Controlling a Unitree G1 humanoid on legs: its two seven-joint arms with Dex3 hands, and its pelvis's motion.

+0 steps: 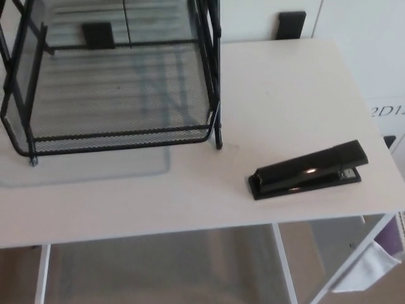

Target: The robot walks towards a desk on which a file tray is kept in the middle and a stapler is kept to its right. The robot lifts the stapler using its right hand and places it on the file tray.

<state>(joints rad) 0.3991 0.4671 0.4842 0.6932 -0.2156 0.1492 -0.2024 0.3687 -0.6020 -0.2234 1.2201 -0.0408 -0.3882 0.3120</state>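
Stapler on desk, beside file tray

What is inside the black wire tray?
The file tray looks bare on its mesh shelf; only the desk shows through. The stapler lies beside it on the desk, not inside. Any higher shelves are cut off at the picture's top.

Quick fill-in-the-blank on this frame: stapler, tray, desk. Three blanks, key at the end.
1. The stapler is coloured ____.
2. It lies on the desk, to the picture's ____ of the file tray, apart from it.
3. The desk top is ____.
Missing words: black; right; white.
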